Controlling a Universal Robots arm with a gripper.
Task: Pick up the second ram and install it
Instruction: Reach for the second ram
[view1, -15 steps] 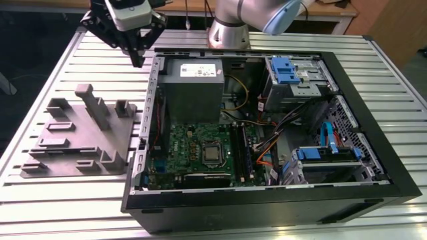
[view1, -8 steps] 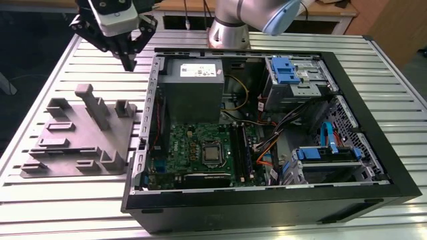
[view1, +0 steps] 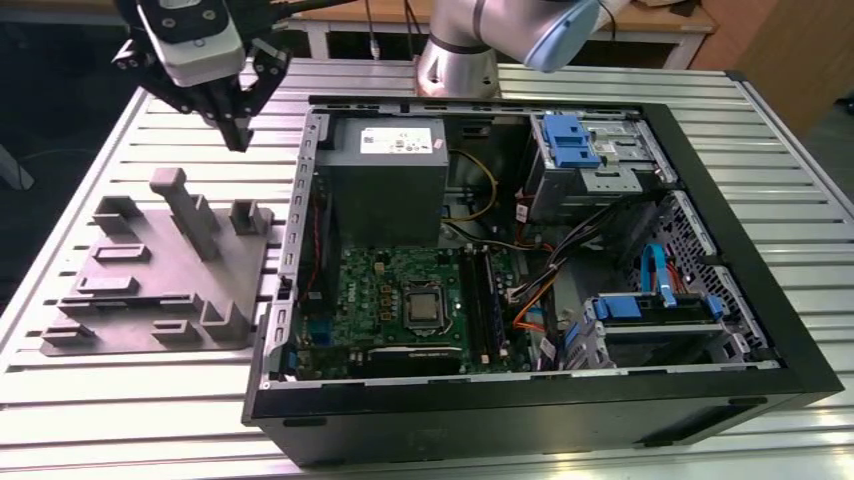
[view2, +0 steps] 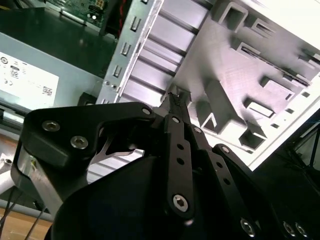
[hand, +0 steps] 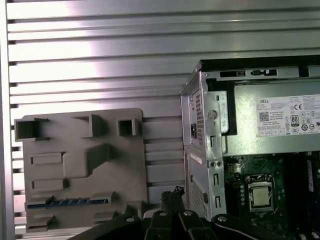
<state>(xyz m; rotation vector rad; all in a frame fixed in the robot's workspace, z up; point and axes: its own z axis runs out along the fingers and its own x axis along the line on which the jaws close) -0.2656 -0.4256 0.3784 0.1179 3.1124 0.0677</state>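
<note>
Over the table (view1: 80, 150), near tray (view1: 160, 300) and case (view1: 534, 405) — the pincer (view1: 239, 138) hovers.

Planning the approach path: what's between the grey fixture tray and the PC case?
Nothing but bare slatted table: in the first wrist view an open strip of slats separates the fixture tray from the PC case.

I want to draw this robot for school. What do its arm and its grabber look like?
The arm is a shiny silver-grey round tube with a pale blue cap on one joint. The gripper has a white-grey boxy body and thin black fingers made of linked bars, dotted with small silver screws.
</note>
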